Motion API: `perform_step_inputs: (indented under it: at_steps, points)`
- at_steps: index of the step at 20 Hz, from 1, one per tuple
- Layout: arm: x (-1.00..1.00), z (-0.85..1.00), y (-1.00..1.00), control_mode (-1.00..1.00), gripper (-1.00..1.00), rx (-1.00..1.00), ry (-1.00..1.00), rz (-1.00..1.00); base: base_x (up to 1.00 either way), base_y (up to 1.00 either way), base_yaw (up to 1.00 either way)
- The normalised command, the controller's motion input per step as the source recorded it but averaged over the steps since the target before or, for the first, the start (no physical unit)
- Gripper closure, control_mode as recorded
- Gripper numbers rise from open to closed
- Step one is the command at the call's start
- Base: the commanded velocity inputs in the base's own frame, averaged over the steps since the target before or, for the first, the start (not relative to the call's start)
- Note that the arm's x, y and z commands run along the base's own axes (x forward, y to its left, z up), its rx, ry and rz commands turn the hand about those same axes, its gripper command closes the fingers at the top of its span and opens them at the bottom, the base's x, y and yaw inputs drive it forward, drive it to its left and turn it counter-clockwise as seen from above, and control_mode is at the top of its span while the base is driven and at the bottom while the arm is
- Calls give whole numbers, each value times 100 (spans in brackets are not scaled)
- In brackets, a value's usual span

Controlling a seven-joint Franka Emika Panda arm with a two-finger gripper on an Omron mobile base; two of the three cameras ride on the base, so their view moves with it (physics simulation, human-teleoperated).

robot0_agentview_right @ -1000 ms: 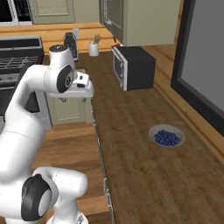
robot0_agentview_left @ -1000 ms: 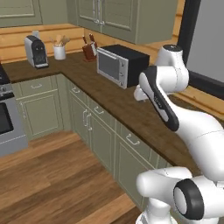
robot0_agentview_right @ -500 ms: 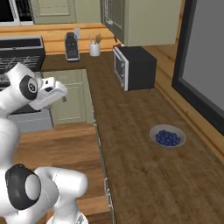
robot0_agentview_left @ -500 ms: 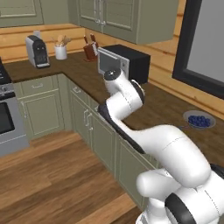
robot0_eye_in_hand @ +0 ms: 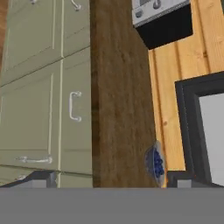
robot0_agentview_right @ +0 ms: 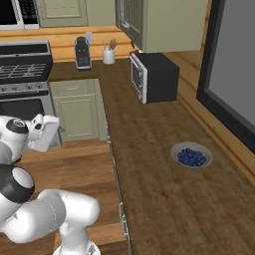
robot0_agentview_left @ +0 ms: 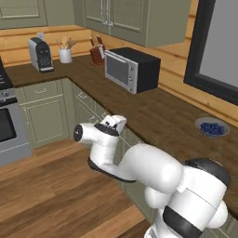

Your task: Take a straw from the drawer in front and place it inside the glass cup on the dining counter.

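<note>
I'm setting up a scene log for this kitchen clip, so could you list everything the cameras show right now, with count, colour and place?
microwave: one, black with silver front, on the worktop by the wall.
bowl: one, grey, holding blue berries, on the worktop near the window.
coffee machine: one, silver and black, at the back corner of the worktop.
utensil holder: one, white, right of the coffee machine.
knife block: one, reddish brown, left of the microwave.
stove: one, steel with black top, left of the corner cabinets.
drawers: several, sage green with silver handles, shut, under the worktop.
window: one, black frame, on the wooden wall.
gripper: one, white, low in front of the cabinets, open.
</note>
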Motion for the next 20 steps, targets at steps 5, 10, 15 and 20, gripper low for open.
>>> perform_step_inputs:
  at_steps: [5,10,15,20]
  points:
    - [37,-84,3,-100,-100,-29,0,-3,0,0,0]
    - [53,-75,-8,-100,-100,-3,0,-4,0,0,0]
    - [59,-75,-18,-100,-100,-1,0,-7,0,0,0]
    - [45,-66,-30,-100,-100,-12,0,-14,0,0,0]
